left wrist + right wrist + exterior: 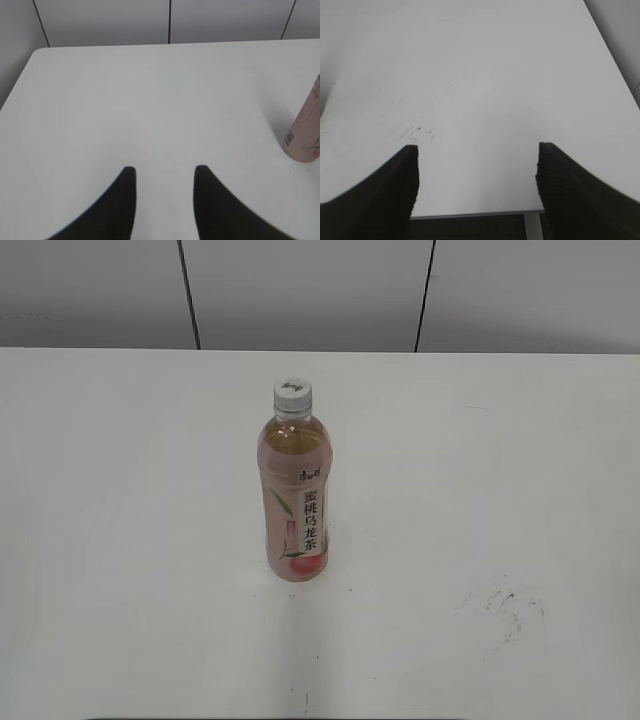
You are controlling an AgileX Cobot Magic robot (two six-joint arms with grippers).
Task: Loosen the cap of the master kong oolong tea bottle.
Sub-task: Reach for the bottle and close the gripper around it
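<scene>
jaws of left gripper (165,172) and right gripper (477,150) parted, holding nothing, over white table (120,540), capped bottle (295,490) upright

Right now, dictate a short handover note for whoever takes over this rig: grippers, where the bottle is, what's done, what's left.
Left gripper: jaws open, empty, above bare table; the bottle's base shows at the right edge of its view.
Right gripper: jaws wide open, empty, near the table's front edge, by some dark scuff marks.
Bottle: upright, mid-table, label facing the exterior camera, nothing touching it.
Cap: on the neck.
Done: nothing visible.
Left: hold the bottle, grip the cap, loosen it.
</scene>
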